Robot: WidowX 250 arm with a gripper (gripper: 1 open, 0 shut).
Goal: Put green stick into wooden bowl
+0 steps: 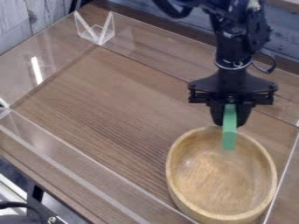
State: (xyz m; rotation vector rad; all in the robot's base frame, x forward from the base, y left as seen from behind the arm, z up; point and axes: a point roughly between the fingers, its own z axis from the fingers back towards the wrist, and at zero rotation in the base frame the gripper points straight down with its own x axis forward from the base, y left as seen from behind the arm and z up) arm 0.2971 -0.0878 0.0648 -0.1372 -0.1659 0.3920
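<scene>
Black arm [239,35], black crossbar gripper [233,109]; cable loop, prob. black.

You cannot see the top end of the green stick [232,129]: it disappears up between the dark fingers of the gripper [232,107], so how much of it sits inside the clamp stays hidden from you. The fingertips themselves blur into one black mass, too soft for you to separate. Above the gripper, the arm [237,26] runs out of the picture's top edge. Below the tool, the wooden bowl [187,188] has its near rim just above the bottom edge. Whether the stick's lower tip touches the bowl floor, you cannot tell
</scene>
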